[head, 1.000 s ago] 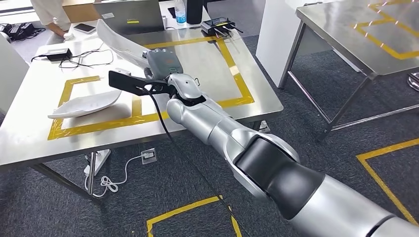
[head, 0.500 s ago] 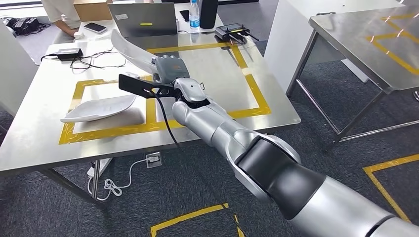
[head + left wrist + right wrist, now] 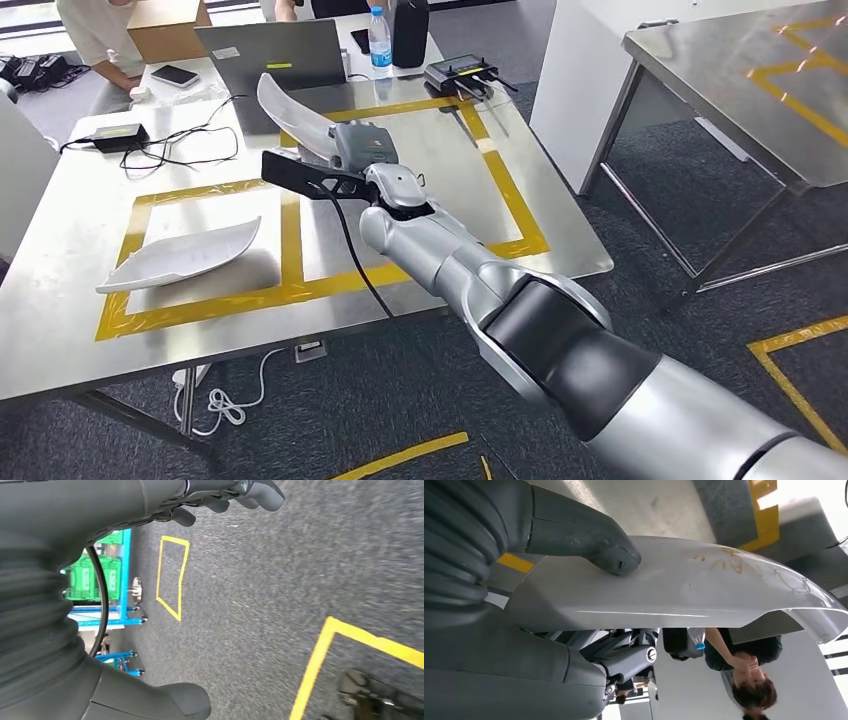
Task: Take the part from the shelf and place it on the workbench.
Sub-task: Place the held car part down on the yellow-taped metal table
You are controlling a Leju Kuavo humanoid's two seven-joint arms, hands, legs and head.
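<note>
While one white part (image 3: pixel 175 254) lies on the workbench (image 3: pixel 60 300), the right hand (image 3: pixel 362 150) grips another (image 3: pixel 295 115).

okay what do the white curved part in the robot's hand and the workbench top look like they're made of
The white part in the right hand looks like moulded plastic or painted panel: smooth, thin-edged, with a soft gloss streak. Which of the two, the look leaves open.

The workbench top looks like brushed stainless steel: grey, with dull smeared reflections, and yellow tape stuck on it.
</note>
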